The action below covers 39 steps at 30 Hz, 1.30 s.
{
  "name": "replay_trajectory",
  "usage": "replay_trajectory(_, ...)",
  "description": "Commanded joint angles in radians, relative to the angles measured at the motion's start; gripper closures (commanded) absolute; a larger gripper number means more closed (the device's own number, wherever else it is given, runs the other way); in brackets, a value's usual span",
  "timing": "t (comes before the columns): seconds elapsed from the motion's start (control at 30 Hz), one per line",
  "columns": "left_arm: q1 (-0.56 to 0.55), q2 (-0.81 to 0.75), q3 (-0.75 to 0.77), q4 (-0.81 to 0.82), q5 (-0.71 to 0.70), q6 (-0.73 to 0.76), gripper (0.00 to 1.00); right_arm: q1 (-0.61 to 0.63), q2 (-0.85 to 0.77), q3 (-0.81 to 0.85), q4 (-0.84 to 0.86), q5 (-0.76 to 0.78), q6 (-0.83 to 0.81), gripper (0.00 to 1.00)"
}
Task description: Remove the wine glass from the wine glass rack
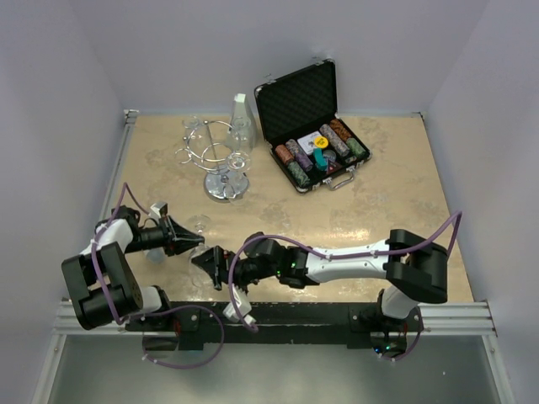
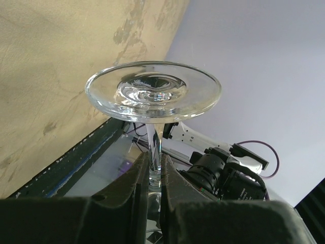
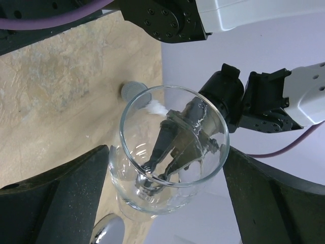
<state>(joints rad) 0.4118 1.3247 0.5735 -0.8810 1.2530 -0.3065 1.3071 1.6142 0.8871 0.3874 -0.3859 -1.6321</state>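
Note:
My left gripper [image 2: 155, 161] is shut on the stem of a clear wine glass [image 2: 152, 94], whose round foot stands out beyond the fingertips. In the right wrist view the glass's bowl [image 3: 167, 195] sits between the two wide-apart fingers of my right gripper [image 3: 167, 170], which is open, with no clear gap on either side. The left gripper's fingers [image 3: 175, 140] show through the bowl. From above, both grippers meet near the table's front left, left gripper [image 1: 190, 241] and right gripper [image 1: 207, 262]. The chrome wine glass rack [image 1: 221, 164] stands at the back, well away from the held glass, with other glasses hanging on it.
An open black case [image 1: 313, 126] of poker chips lies to the right of the rack. A tall white object [image 1: 240, 109] stands behind the rack. Pale walls enclose the beige table [image 1: 379, 194] on three sides. A black rail [image 1: 278, 313] runs along the near edge.

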Motion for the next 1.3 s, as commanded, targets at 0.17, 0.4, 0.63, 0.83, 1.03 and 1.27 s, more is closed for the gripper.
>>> replay_trajectory(0.17,-0.001,-0.036,-0.012,-0.004,0.079,-0.039,1.00,0.004,0.013,0.078,-0.036,-0.015,-0.011,0.03)
replay_trajectory(0.4,-0.001,-0.042,-0.020,0.016,0.082,-0.055,1.00,0.007,0.009,0.079,-0.045,0.001,-0.008,0.17)
replay_trajectory(0.63,-0.002,-0.038,-0.027,0.103,0.128,-0.126,0.60,0.009,0.000,0.076,-0.053,0.025,0.005,0.34)
replay_trajectory(0.83,0.001,-0.033,0.026,0.099,0.123,-0.109,0.37,0.006,-0.045,0.064,-0.051,0.103,0.147,0.40)
replay_trajectory(1.03,0.001,0.004,0.086,0.062,0.088,-0.062,0.28,-0.005,-0.147,0.043,-0.091,0.174,0.421,0.44)
replay_trajectory(1.27,0.002,0.030,0.104,0.014,-0.015,-0.003,0.25,-0.020,-0.299,-0.016,-0.191,0.206,0.630,0.47)
